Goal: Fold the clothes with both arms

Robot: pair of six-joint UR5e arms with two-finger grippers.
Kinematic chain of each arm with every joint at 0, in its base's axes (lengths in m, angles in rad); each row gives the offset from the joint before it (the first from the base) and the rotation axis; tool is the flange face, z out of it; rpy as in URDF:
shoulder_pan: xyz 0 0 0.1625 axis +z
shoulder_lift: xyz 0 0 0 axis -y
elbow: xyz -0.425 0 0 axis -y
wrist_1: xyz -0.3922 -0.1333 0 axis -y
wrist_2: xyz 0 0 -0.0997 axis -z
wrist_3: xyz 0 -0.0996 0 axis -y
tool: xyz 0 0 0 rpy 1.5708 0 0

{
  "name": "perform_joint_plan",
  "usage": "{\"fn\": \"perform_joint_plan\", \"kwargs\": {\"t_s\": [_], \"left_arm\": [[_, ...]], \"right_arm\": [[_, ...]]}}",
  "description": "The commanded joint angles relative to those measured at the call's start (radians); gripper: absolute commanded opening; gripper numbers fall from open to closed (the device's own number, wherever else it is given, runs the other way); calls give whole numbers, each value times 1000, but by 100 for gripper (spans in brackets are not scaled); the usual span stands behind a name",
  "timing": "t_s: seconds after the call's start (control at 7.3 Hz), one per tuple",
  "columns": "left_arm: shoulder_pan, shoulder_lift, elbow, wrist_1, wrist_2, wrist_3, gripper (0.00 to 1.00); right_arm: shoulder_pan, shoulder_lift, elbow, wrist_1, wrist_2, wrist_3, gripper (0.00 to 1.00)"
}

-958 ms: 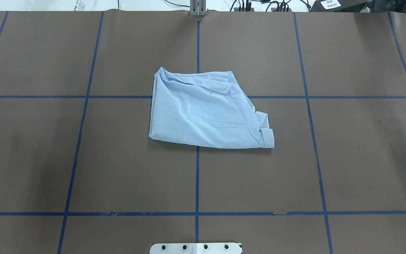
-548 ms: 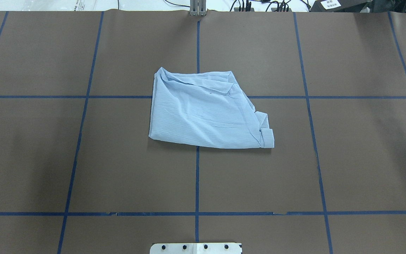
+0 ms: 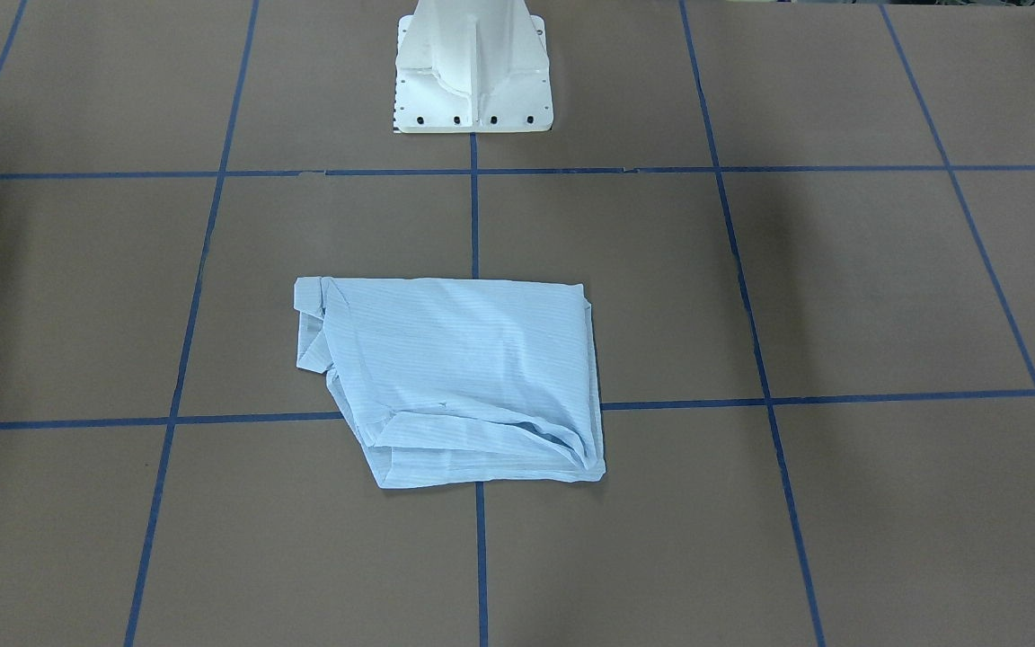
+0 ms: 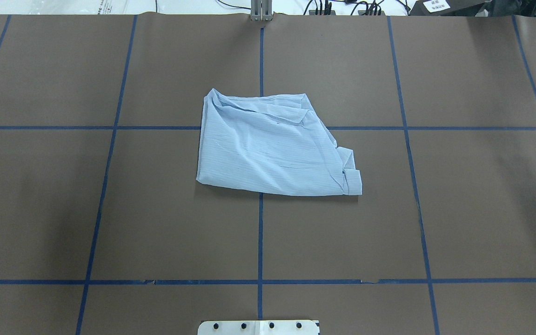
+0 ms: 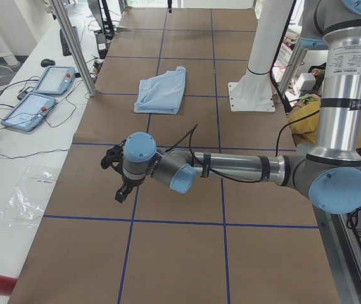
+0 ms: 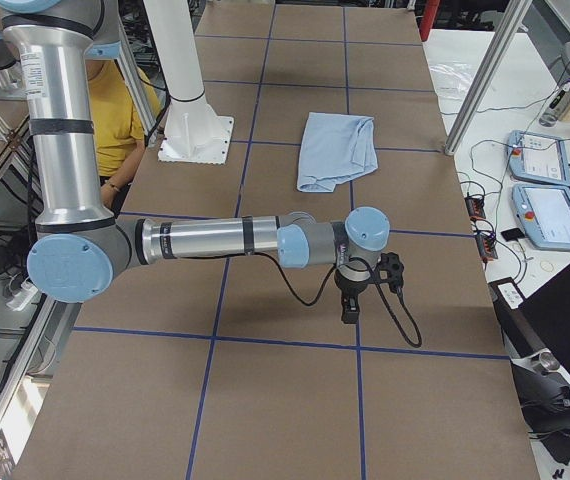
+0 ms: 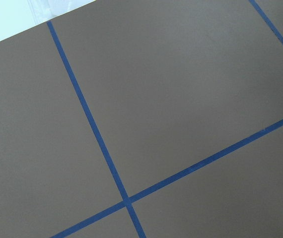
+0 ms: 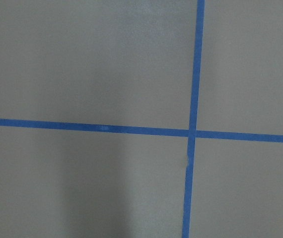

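The folded blue shirt (image 4: 272, 149) lies unmoved for the past second at the middle of the table (image 4: 110, 209), the left gripper (image 5: 120, 189) and right gripper (image 6: 348, 305) hovering well apart near opposite ends, both open, which suggests the folding is done.

brown table (image 4: 156, 209), blue tape lines (image 4: 260, 232) gridding it | blue-edged pendant (image 5: 54, 79) and its twin (image 5: 30, 111) on the white bench (image 5: 3, 158) | plastic bag (image 5: 25, 196) flat nearby | person in yellow (image 6: 125, 110) behind
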Motion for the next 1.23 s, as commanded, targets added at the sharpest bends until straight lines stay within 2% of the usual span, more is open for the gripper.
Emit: {"fn": "perform_joint_plan", "kwargs": {"t_s": [0.0,1.1], "left_arm": [[0,-3,-1,0,0,0,100],[0,-7,1,0,0,-2,100]], "right_arm": [[-1,5,2,5,-4,-2,100],[0,13,14,5,2,23,100]]}}
